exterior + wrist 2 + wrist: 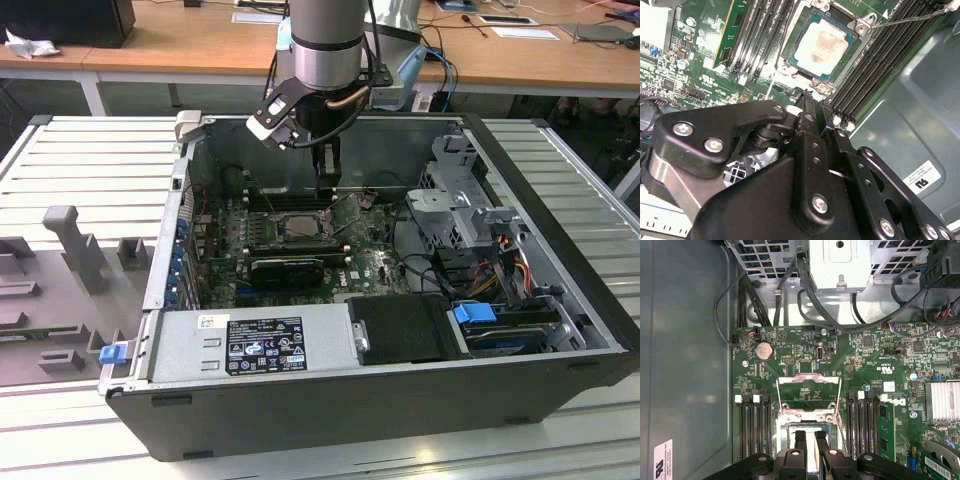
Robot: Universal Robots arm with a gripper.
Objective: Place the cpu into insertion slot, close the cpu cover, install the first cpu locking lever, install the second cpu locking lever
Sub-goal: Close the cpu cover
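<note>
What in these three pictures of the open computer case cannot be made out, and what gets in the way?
Second wrist view: the cpu shows, but one side of the insertion slot runs off the picture's edge.
First wrist view: the pincer covers part of the slot.
Exterior view: the thin metal parts round the cpu are too small to tell apart.

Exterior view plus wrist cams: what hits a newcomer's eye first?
The open computer case stands out, the end effector hanging inside it over the motherboard. Just below, the cpu sits in the insertion slot, its pale top bare, the cpu cover lying open beside it.
</note>
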